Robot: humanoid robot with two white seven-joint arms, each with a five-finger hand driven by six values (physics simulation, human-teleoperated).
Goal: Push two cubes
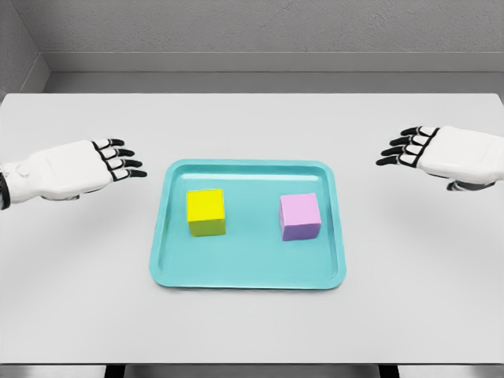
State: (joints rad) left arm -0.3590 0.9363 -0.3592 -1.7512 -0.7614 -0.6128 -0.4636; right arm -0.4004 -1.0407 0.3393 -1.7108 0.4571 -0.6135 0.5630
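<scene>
Left hand (75, 167) hangs left of the teal tray (248, 277), fingers loose, holding nothing. Yellow cube (205, 212) sits in the tray's left half, purple cube (300, 216) in its right half. Right hand (449, 154) sits right of the tray, fingers relaxed too, all on the white table (252, 331).

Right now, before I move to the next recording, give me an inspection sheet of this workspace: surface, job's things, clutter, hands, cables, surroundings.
Surface: white table, flat, with a teal tray at its middle.
Job's things: yellow cube on the tray's left half, pink cube on its right half; both upright, apart from each other and from the rim.
Clutter: nothing seen.
Hands: left hand left of the tray, fingers relaxed, holding nothing; right hand right of the tray, fingers relaxed, holding nothing. Neither touches the tray or a cube.
Cables: nothing seen.
Surroundings: grey wall behind the table; dark table legs at the bottom edge.
</scene>
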